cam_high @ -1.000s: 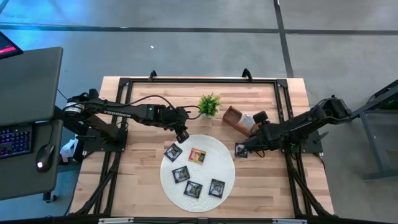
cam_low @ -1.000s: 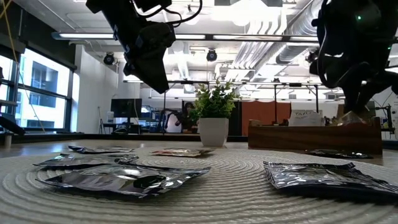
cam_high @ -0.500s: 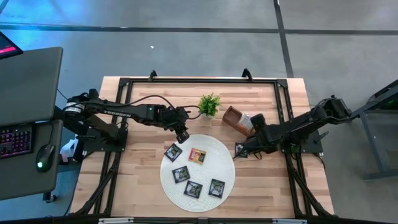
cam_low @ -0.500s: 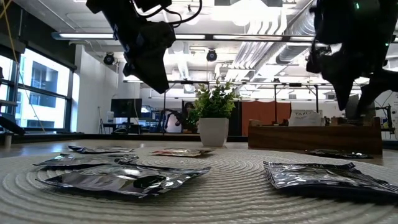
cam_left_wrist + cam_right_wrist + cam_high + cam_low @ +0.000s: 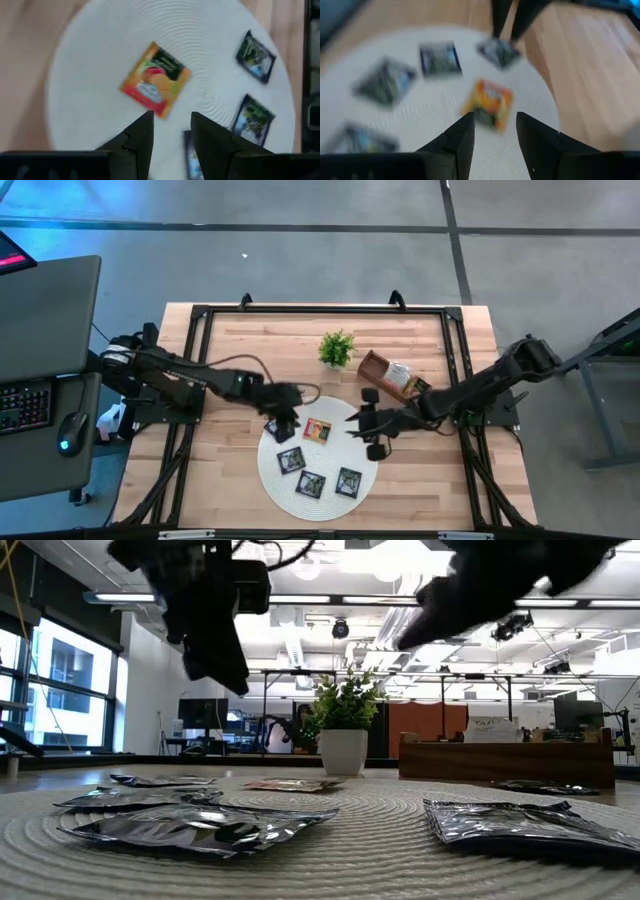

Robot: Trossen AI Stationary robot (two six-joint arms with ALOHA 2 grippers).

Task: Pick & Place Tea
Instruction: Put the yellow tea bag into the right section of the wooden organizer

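Note:
On a round white woven mat (image 5: 338,452) lie flat tea sachets: an orange one (image 5: 317,430) and four black ones (image 5: 291,460) (image 5: 310,483) (image 5: 348,481). My left gripper (image 5: 284,423) hangs open above the mat's left rim. In its wrist view the orange sachet (image 5: 156,80) lies just ahead of the open fingers (image 5: 171,137). My right gripper (image 5: 357,426) hangs open above the mat's right rim. Its wrist view (image 5: 494,135) shows the orange sachet (image 5: 490,102) ahead and black sachets (image 5: 438,59) around. Neither gripper holds anything.
A brown wooden tray (image 5: 383,373) with pale sachets in it stands slantwise at the back right, next to a small potted plant (image 5: 337,348). A black frame (image 5: 320,311) runs around the table. Bare wood lies on both sides of the mat.
My right gripper has swept from beside the mat toward the table's left, out over the mat's right rim, and is blurred with motion. My left gripper has gone toward the near edge and now hangs over the mat's left rim.

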